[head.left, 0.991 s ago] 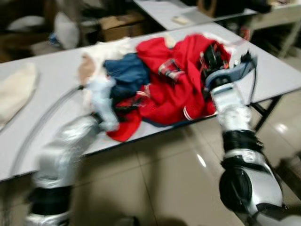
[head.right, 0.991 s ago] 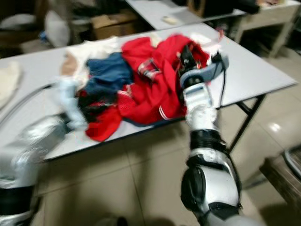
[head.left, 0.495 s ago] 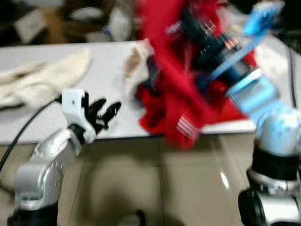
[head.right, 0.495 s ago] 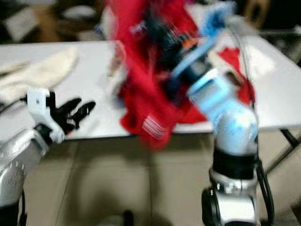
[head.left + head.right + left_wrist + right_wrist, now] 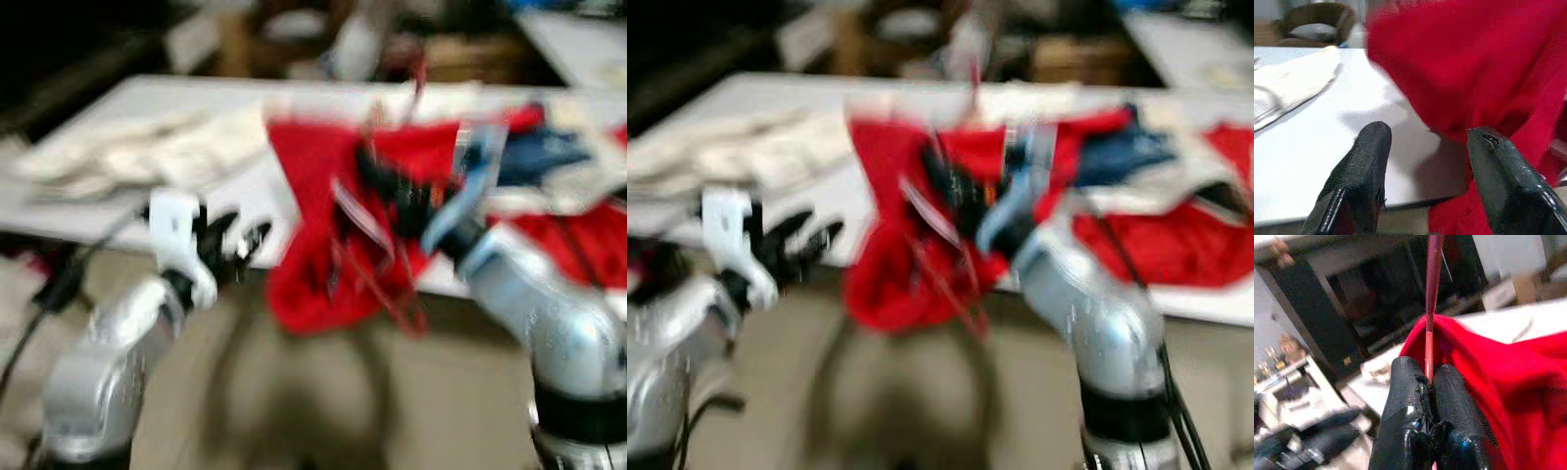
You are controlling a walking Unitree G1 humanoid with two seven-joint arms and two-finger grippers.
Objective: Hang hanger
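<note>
Right wrist view: right gripper (image 5: 1429, 382) jaws clamped on thin red hanger (image 5: 1432, 293) rod; soft red garment (image 5: 1508, 382) draped beside. Left gripper (image 5: 1425, 142) jaws apart before the smooth white tabletop (image 5: 1312, 142).

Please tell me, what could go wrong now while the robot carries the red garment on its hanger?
1. The right gripper pinches only the thin red hanger rod, so it may slip or twist.
2. The red garment hangs low at the table edge and could slide off.
3. The open left gripper is close and could snag the cloth.
</note>
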